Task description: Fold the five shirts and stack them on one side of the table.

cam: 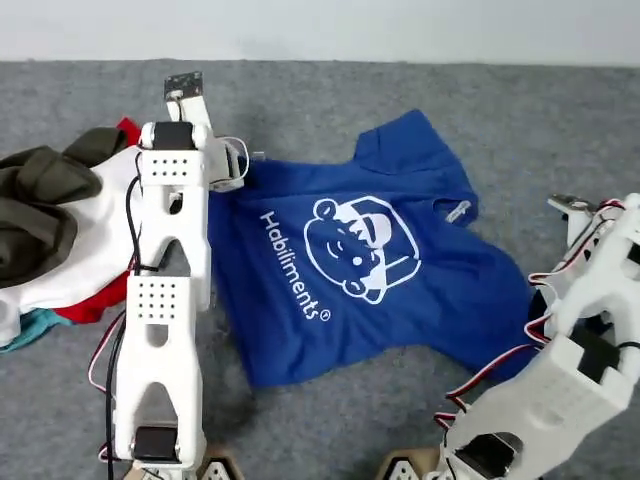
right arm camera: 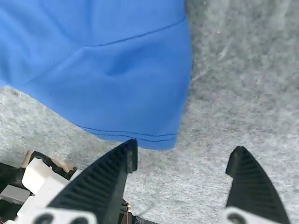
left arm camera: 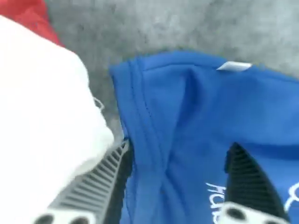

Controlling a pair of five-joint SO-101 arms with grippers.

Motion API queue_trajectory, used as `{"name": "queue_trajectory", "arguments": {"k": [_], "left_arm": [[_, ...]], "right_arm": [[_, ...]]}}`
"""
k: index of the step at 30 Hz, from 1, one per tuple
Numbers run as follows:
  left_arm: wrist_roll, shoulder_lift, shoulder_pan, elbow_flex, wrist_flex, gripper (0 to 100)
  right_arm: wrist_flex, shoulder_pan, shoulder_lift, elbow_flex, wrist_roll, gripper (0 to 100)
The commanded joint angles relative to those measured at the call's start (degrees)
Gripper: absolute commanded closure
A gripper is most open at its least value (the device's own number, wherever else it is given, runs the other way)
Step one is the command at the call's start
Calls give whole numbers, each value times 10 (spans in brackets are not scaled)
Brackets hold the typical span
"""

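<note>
One blue shirt (cam: 370, 270) is lying spread across the desk (cam: 560, 130).
Left gripper (left arm camera: 173, 186) and right gripper (right arm camera: 182, 182) are hovering, fingers open, at its 10 and 4 o'clock edges; limp, light cloth, likely best pinched at hems.

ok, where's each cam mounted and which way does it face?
High view: fixed above the table, looking down on the blue shirt and shirt pile; left arm and right arm show.
Left wrist view: on the left wrist, looking past its open left pincer at the blue shirt's edge and a white shirt.
Right wrist view: on the right wrist, looking past the open right pincer at a blue shirt corner.
Shared: all see the blue shirt.
</note>
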Motion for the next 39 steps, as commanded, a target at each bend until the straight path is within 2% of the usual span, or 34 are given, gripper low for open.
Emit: {"name": "queue_trajectory", "arguments": {"k": [1,4,8,11,14,16,21,25,29,35,39], "left_arm": [[11,-69,-4,-19,13,679],[-21,-96,-9,-19,13,679],[-78,-156,-9,8,16,681],[-113,-247,-1,125,16,681],[-147,-367,13,294,15,681],[-173,-455,32,416,15,681],[-236,-647,107,704,14,681],[-261,-737,169,860,13,681],[-263,-752,197,939,6,693],[-264,-752,202,982,-8,804],[-264,-752,204,1004,-6,819]], "right_arm": [[22,-8,-47,-4,2,689],[23,-26,-73,-3,2,689],[25,-92,-135,40,-4,690],[24,-153,-198,140,-4,690],[22,-177,-262,228,-6,691],[15,-170,-300,268,-4,691],[-14,-89,-347,325,10,691],[-62,-34,-346,372,52,691],[-116,3,-346,401,67,691],[-204,6,-345,432,67,691],[-254,2,-326,455,67,691]]}}
